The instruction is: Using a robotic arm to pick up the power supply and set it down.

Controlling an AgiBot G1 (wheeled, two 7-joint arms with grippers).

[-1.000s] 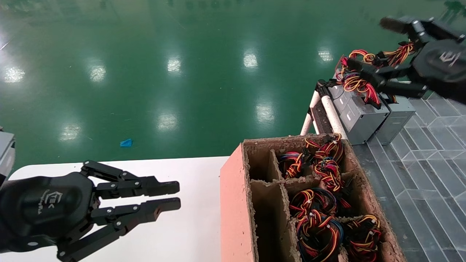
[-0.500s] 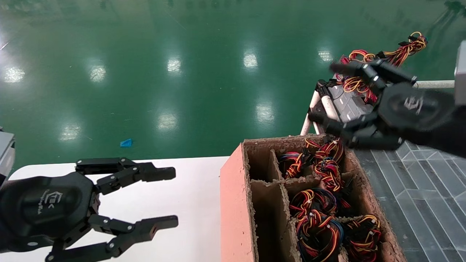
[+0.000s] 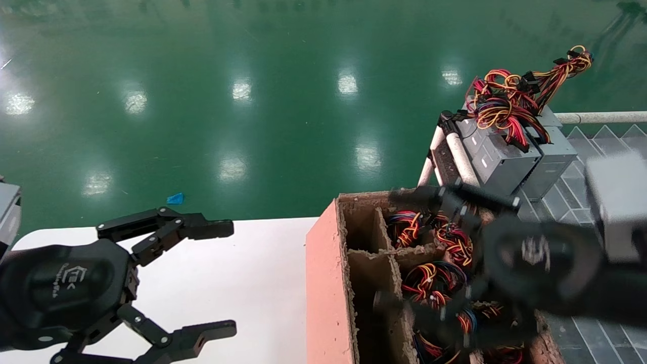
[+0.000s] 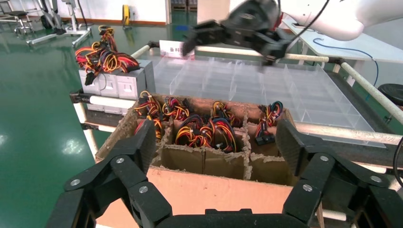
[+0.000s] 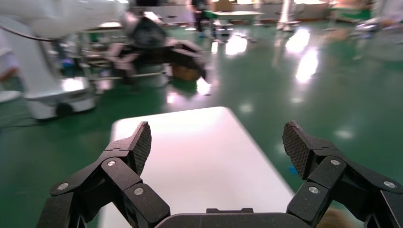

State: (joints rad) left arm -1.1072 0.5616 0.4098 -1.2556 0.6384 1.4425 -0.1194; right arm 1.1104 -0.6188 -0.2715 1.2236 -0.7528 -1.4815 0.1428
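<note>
Power supplies stand in the compartments of a pink cardboard box [image 3: 323,283] [image 4: 214,190]. Only their red, yellow, black and blue-purple wire bundles [image 3: 429,280] [image 4: 204,130] show, and the grey casings are hidden. I cannot tell which one is the task's power supply. My right gripper [image 3: 404,247] [image 5: 218,142] hangs blurred over the box's middle compartments, open and empty. Its wrist view looks across the white table [image 5: 190,152]. My left gripper [image 3: 225,278] [image 4: 216,142] is over the table beside the box, open wide and empty.
Two more grey power supplies [image 3: 500,156] [image 4: 116,83] with tangled wires [image 3: 510,101] sit on a pipe rack [image 3: 457,151] beyond the box. A clear divided tray [image 4: 266,85] lies to the right of the box. Green floor is beyond.
My right gripper swung from above the rack's power supplies down to over the cardboard box. My left gripper went from nearly shut to wide open.
</note>
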